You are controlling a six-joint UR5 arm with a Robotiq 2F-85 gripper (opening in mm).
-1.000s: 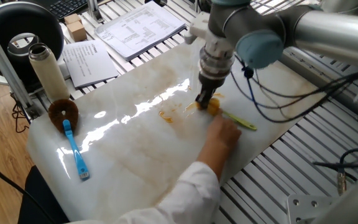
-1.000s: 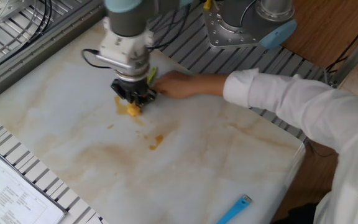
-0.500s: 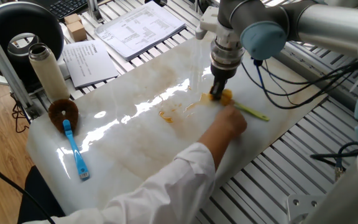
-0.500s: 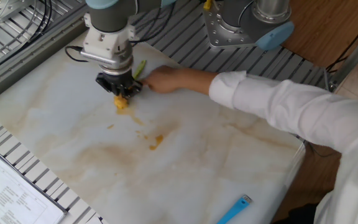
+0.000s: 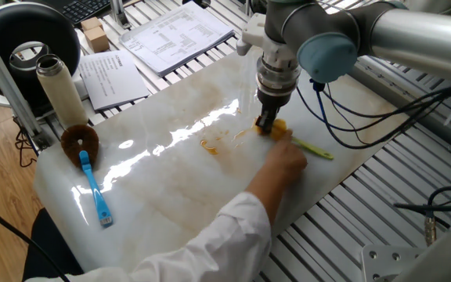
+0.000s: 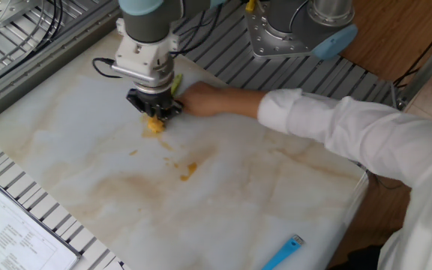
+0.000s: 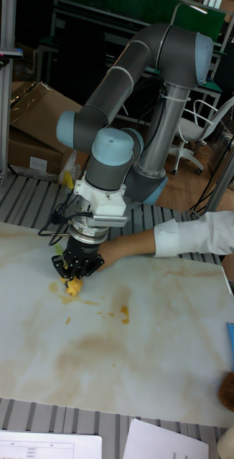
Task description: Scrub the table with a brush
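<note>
Three raised views from different sides, all sharing the table (image 5: 155,180)

The pincer (image 6: 154,118) points straight down at the table (image 6: 291,195), its black fingers closed around the yellow head of the brush (image 6: 154,124), which presses on the slab. A bit of the green handle shows just behind the wrist. A hand (image 6: 201,99) in a white sleeve reaches in from the right and rests just beside the pincer. Orange-brown stains (image 6: 188,170) lie nearer the camera, a small drop between them and the brush. A blue handle (image 6: 283,252) lies at the near edge, papers (image 6: 10,232) at the lower left
</note>
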